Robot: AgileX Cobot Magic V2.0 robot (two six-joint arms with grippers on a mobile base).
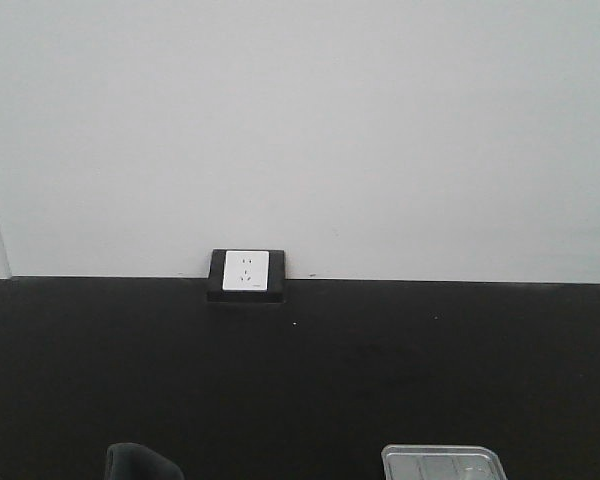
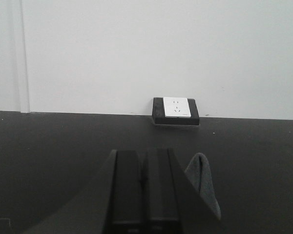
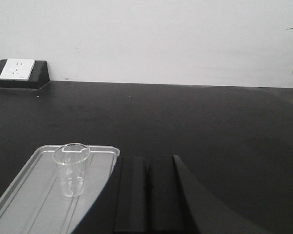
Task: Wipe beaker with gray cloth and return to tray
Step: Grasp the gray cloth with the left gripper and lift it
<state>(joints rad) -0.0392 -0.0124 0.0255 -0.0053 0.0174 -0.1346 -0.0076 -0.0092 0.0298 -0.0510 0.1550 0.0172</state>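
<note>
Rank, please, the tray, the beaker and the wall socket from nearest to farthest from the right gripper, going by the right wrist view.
1. Tray, its edge just left of the right gripper.
2. Beaker, standing on the tray, further left.
3. Wall socket, far back on the left.

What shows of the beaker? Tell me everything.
The beaker is small, clear and glass-like, with a pouring lip on its rim, and it looks empty. It stands upright on the silver tray, near the tray's far end, touching only the tray floor. The right gripper is beside it, apart, its fingers together. Only the right wrist view shows it.
</note>
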